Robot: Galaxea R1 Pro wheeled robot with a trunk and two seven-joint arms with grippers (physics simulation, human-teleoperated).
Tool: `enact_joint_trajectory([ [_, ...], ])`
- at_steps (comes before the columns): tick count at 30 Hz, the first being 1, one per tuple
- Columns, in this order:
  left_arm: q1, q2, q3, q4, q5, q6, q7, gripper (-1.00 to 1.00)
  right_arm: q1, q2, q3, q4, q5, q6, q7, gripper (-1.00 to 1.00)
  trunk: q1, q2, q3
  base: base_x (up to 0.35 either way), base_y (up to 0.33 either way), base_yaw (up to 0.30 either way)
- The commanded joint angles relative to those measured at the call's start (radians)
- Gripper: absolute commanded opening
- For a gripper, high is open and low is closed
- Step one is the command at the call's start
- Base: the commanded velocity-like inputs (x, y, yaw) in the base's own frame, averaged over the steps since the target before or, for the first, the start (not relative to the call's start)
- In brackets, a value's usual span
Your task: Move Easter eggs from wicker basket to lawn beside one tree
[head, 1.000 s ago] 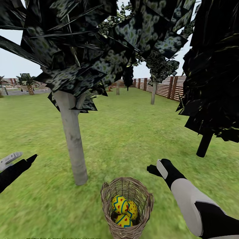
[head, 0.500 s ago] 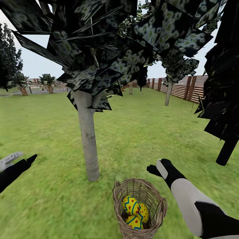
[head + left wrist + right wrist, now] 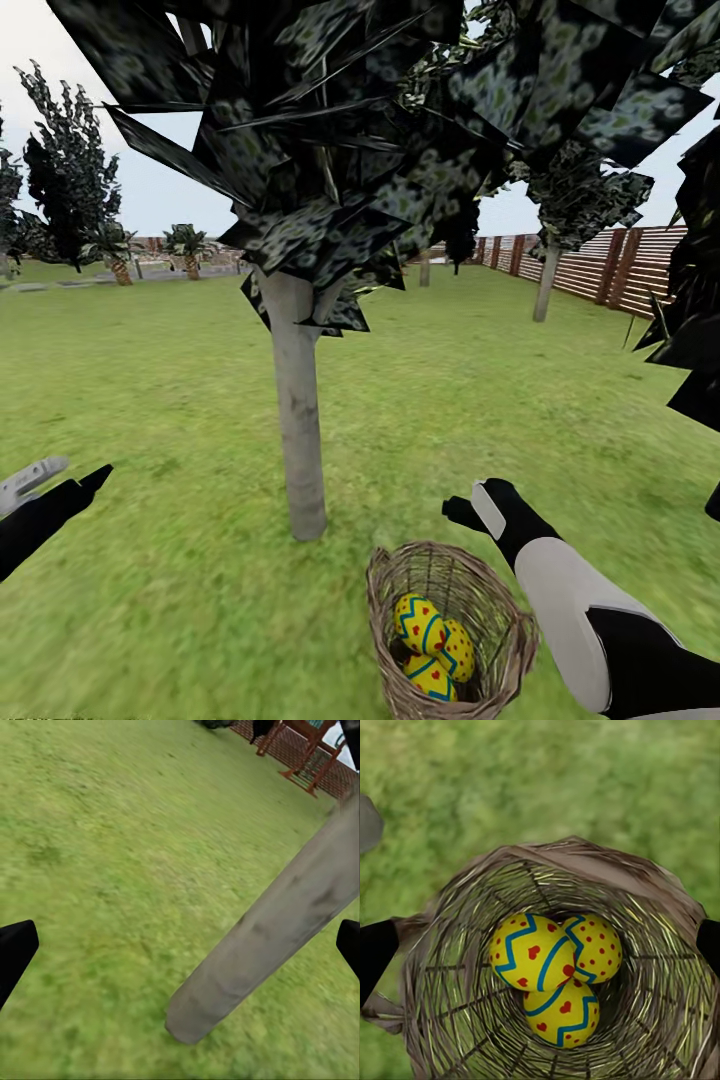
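Lawn (image 3: 150, 380) all round; my left gripper (image 3: 50, 480) hangs spread and empty left of the tree (image 3: 300, 440). Right of its foot, the basket (image 3: 385, 610) holds three eggs (image 3: 551, 975): smooth, probably slippery, best pinched across the middle. My right gripper (image 3: 540, 945) gapes above, empty.

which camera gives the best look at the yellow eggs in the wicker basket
The right wrist view: it looks straight down into the woven light-brown wicker basket, showing all three yellow, blue-zigzag Easter eggs large and sharp. The head view shows them small, overlapping, partly behind the rim. The left wrist view shows grass and trunk.
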State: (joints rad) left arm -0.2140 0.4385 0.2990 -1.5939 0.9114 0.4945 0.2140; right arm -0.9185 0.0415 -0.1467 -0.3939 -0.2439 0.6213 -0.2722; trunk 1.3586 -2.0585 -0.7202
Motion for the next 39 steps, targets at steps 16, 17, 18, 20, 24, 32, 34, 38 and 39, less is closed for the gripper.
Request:
enact_joint_trajectory([
  [16, -0.001, 0.001, 0.000, 0.000, 0.011, 0.004, 0.009, 1.00, 0.000, 0.000, -0.002, -0.002, -0.011, 0.002, -0.008, 1.00, 0.000, -0.001, -0.001, 0.013, 0.069, -0.033],
  [17, -0.001, 0.000, 0.000, 0.000, 0.011, 0.004, 0.010, 1.00, 0.000, 0.000, -0.002, -0.002, -0.011, 0.002, -0.008, 1.00, 0.000, -0.001, -0.001, 0.001, 0.046, -0.181],
  [18, -0.001, 0.000, 0.000, 0.000, 0.011, 0.004, 0.010, 1.00, 0.000, 0.001, -0.002, -0.002, -0.011, 0.002, -0.008, 1.00, 0.000, -0.001, -0.001, 0.001, 0.030, -0.138],
  [20, -0.001, 0.000, 0.000, 0.000, 0.011, 0.004, 0.010, 1.00, 0.000, 0.001, -0.002, -0.002, -0.011, 0.002, -0.008, 1.00, 0.000, -0.001, -0.001, 0.000, 0.021, -0.099],
  [24, -0.001, 0.000, 0.000, 0.000, 0.010, 0.004, 0.010, 1.00, 0.000, 0.001, -0.002, -0.002, -0.011, 0.001, -0.008, 1.00, 0.000, -0.001, -0.001, 0.000, 0.008, -0.038],
  [32, -0.001, 0.000, 0.000, 0.000, 0.009, 0.004, 0.010, 1.00, 0.000, 0.001, -0.002, -0.002, -0.011, 0.000, -0.008, 1.00, 0.000, -0.001, -0.001, 0.000, 0.002, -0.008],
  [34, -0.001, 0.000, 0.000, 0.000, 0.009, 0.004, 0.010, 1.00, 0.000, 0.001, -0.002, -0.002, -0.011, 0.000, -0.008, 1.00, 0.000, -0.001, -0.001, 0.021, 0.000, -0.001],
  [38, -0.001, 0.000, 0.000, 0.001, 0.009, 0.004, 0.010, 1.00, 0.000, 0.001, -0.002, -0.002, -0.011, 0.001, -0.008, 1.00, 0.000, -0.001, -0.001, 0.096, 0.000, -0.001],
  [39, -0.001, 0.000, 0.000, 0.000, 0.009, 0.004, 0.010, 1.00, 0.000, 0.001, -0.002, -0.002, -0.011, 0.001, -0.008, 1.00, 0.000, -0.001, -0.001, 0.099, 0.000, 0.000],
])
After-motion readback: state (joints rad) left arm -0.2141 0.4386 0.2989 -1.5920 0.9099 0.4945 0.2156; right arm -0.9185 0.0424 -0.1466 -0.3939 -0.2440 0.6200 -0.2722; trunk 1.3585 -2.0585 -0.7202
